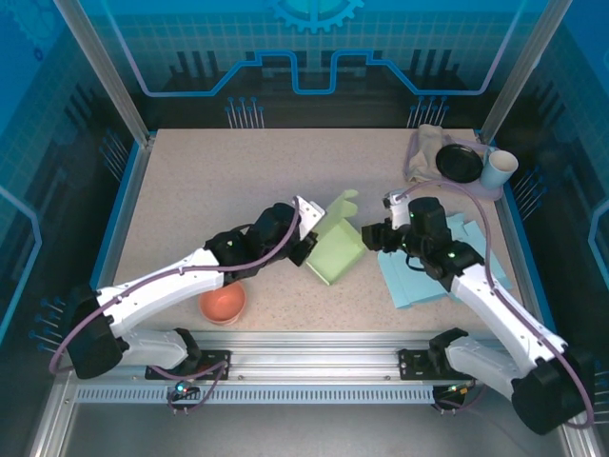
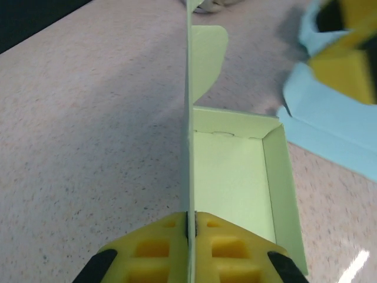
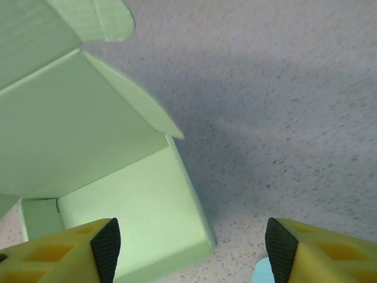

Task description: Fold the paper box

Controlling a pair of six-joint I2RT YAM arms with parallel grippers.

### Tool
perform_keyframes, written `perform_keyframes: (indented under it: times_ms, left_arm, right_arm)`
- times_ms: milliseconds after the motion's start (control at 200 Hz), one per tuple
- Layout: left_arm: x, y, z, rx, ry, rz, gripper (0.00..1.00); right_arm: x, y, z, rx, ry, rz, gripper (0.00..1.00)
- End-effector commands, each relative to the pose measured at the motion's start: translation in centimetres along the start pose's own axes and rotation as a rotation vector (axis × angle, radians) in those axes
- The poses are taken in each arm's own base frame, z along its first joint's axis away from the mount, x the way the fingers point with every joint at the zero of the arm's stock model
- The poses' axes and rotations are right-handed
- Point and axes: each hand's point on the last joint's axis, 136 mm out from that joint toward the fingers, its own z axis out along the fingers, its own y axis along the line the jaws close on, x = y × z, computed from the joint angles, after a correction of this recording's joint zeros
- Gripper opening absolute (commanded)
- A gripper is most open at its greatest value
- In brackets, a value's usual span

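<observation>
While left jaws pinch one wall, the box [image 1: 338,257] lies open.

From above, you can't make out the fingertips of the left hand [image 1: 309,233]; they are lost against the green box [image 1: 335,249]. The left arm [image 1: 171,281] hides part of the orange bowl [image 1: 221,307], and the right arm [image 1: 490,300] covers much of the blue sheets [image 1: 409,286]. In the left wrist view the right hand [image 2: 341,35] is a blur cut by the corner. In the right wrist view the box runs off the left and top edges.
</observation>
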Motion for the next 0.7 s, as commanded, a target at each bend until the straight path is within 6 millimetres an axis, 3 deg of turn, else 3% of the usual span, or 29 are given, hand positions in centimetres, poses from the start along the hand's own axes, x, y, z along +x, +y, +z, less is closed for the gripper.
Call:
perform_keyframes:
  times_ms: [0,95,405,585,695]
  left_arm:
    - [1.3,-2.7,-0.1,0.168,-0.038,0.278,0.00]
    - [2.3,-3.1,0.4,0.239,-0.063,0.378,0.00]
    - [3.1,1.3,2.4,0.439,-0.003,0.253,0.00]
    - [3.9,2.1,4.1,0.486,0.081,0.215,0.00]
    - [4.1,2.6,4.8,0.481,0.089,0.204,0.00]
  right_arm:
    - [-0.3,1.5,1.3,-0.076,0.019,-0.047,0.66]
    - [0.7,1.8,2.9,-0.100,0.061,-0.039,0.63]
    - [4.8,1.6,6.9,-0.118,0.131,0.143,0.51]
    - [5.5,2.6,8.3,-0.206,0.137,0.184,0.41]
    - [6.2,1.6,9.3,-0.210,0.167,0.227,0.37]
